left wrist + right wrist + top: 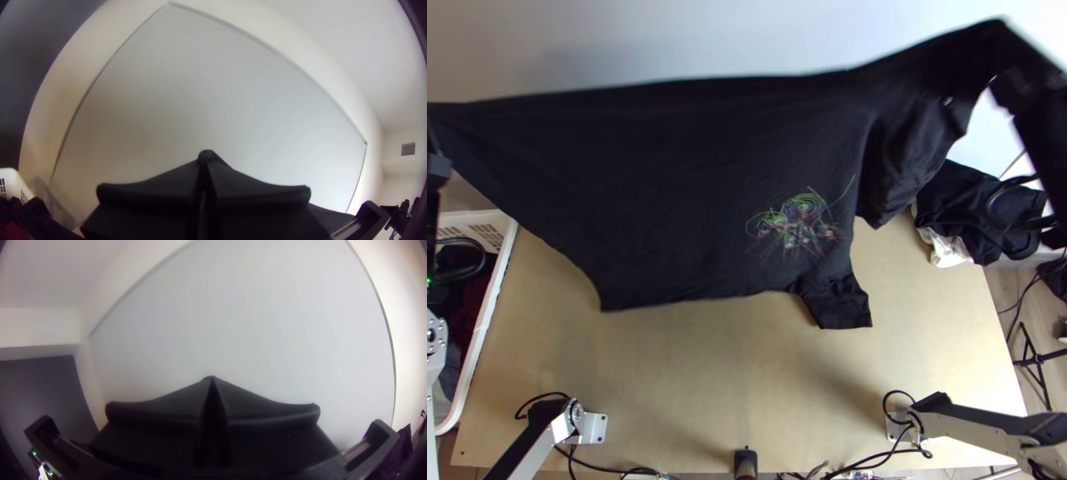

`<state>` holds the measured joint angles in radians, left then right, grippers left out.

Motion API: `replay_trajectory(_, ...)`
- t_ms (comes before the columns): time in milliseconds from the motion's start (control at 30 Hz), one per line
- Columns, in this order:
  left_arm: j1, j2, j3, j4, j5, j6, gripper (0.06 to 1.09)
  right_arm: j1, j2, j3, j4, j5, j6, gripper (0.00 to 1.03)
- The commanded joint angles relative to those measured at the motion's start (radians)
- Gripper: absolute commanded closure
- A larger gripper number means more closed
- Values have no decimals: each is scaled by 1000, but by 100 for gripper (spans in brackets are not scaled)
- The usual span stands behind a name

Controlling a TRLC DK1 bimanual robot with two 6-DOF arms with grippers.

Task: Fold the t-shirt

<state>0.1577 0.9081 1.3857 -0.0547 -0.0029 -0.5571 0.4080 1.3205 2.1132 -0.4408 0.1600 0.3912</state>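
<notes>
The black t-shirt (pixel 691 176) hangs stretched between both grippers above the table, its colourful print facing up. One sleeve dangles low at right of centre, and loose folds hang nearer the right end. At the top view's left edge, my left gripper (pixel 437 164) is shut on the shirt's left end. My right gripper (pixel 1015 86) grips the opposite upper end at upper right. In the left wrist view, my left gripper (pixel 207 178) has its two wide fingers together on dark cloth. My right gripper (pixel 212 411) looks likewise closed on cloth in its wrist view.
Bare wood of the table (pixel 691 368) lies below the shirt. A white basket (pixel 487 320) with dark clothes stands at the left edge. Dark clothes (pixel 959 212) with a white piece lie at the right edge. Cables run along the near edge.
</notes>
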Motion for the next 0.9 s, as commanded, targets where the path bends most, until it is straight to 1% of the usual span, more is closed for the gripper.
replay_trajectory(0,-10,41,168,-2,-74,-17,105,-49,120,275,56,6,-38,100)
replay_trajectory(67,-9,64,245,-13,-91,-17,105,-49,121,277,149,35,-75,100)
replay_trajectory(100,-6,74,279,-19,-92,-17,105,-48,120,277,186,69,-78,100)
replay_trajectory(167,-1,80,335,-36,-92,-17,105,-48,108,277,211,90,-84,100)
replay_trajectory(233,0,78,360,-42,-92,-13,105,-48,88,271,238,116,-115,100)
replay_trajectory(333,0,74,378,-39,-92,5,105,-54,71,268,347,154,-178,100)
replay_trajectory(400,0,80,395,-37,-92,16,105,-60,69,266,392,159,-224,100)
replay_trajectory(500,0,115,414,-17,-94,39,105,-75,72,238,424,158,-270,100)
replay_trajectory(633,2,156,427,10,-97,54,105,-80,85,202,452,158,-288,100)
replay_trajectory(700,2,170,423,10,-97,56,105,-83,102,199,473,158,-313,100)
replay_trajectory(867,6,215,386,32,-98,69,105,-136,160,179,498,158,-310,100)
